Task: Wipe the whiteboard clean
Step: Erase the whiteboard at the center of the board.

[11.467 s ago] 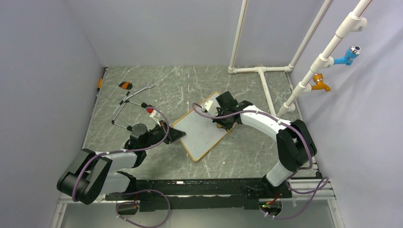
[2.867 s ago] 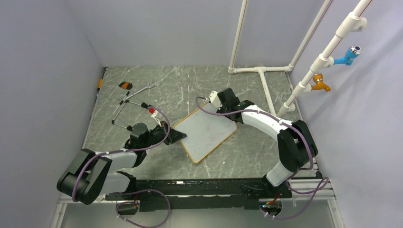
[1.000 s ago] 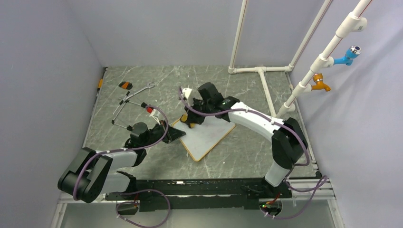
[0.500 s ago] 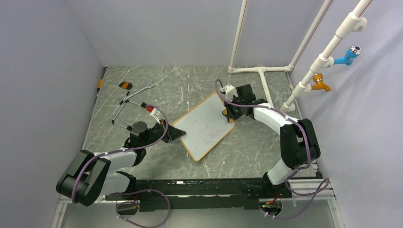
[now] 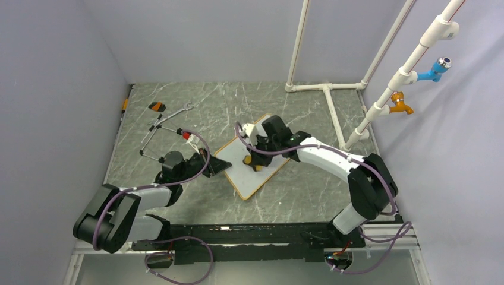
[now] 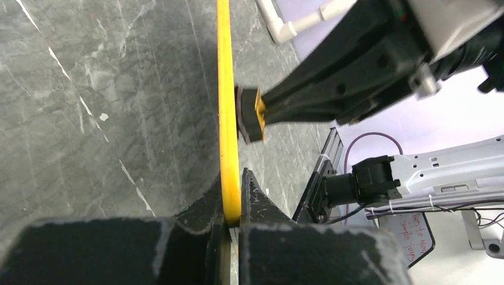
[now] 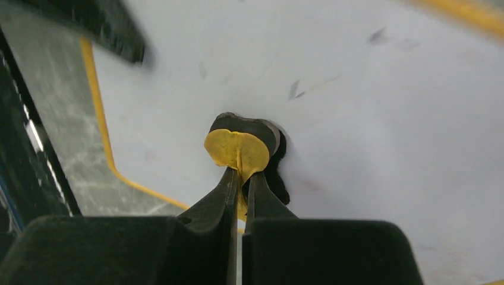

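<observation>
The whiteboard (image 5: 254,179), white with a thin orange-yellow frame, lies at an angle in the middle of the table. My left gripper (image 5: 221,167) is shut on the frame at the board's left corner; in the left wrist view the yellow edge (image 6: 226,89) runs straight out from between the left gripper (image 6: 232,178). My right gripper (image 5: 253,161) is shut on a small yellow eraser (image 7: 238,145) whose black pad presses on the board (image 7: 368,119) near its middle. The eraser (image 6: 252,116) also shows beside the frame. Only faint grey and reddish smudges remain visible on the white surface.
Thin metal tools (image 5: 163,127) and a small orange-and-black piece (image 5: 157,107) lie at the rear left. White pipes (image 5: 324,89) run along the rear right, with a blue tap (image 5: 437,68) and an orange tap (image 5: 401,104) on the slanted pipe. Walls close in both sides.
The right gripper has swept the eraser from the board's far right edge back leftward to its middle; a second ago it was at the left. The left gripper has kept its hold.
</observation>
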Action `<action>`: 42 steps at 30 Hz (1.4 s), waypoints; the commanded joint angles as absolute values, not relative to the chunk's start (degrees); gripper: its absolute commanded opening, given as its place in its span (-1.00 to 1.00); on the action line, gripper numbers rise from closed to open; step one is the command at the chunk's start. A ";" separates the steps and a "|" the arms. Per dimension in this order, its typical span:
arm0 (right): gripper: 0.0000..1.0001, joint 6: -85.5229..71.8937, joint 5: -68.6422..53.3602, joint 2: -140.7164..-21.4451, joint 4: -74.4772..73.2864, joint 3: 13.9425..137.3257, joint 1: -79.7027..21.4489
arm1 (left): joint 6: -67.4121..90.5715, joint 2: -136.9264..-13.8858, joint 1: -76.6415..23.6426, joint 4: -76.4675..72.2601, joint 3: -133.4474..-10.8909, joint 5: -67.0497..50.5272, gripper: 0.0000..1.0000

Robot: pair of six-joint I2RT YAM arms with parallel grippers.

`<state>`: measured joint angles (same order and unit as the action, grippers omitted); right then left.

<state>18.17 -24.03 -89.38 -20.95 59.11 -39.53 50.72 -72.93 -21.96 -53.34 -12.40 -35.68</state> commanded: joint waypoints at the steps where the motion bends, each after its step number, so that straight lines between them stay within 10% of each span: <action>1: -1.00 12.43 -22.54 -91.42 -13.66 64.84 -33.92 | 51.51 -68.79 -22.95 -62.46 -15.20 -41.11 -1.00; 10: -1.00 12.41 -15.63 -92.74 -14.46 60.22 -20.16 | 47.12 -62.04 -21.91 -52.29 -16.51 -40.25 -1.00; 19: -1.00 13.94 -36.39 -87.95 -14.78 59.47 -38.28 | 47.85 -62.67 -21.53 -52.85 -18.41 -40.97 -1.00; 32: -1.00 7.88 -15.29 -90.63 -9.72 58.36 -21.72 | 43.99 -55.59 -20.91 -44.07 -18.35 -39.29 -1.00; 42: -1.00 15.05 -41.33 -89.43 -20.19 63.10 -40.48 | 41.89 -54.15 -18.66 -39.09 -21.71 -38.53 -1.00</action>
<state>11.03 -28.69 -91.83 -17.37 59.44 -30.28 42.63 -57.08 -18.96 -31.51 -16.40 -34.98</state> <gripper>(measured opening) 0.040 0.066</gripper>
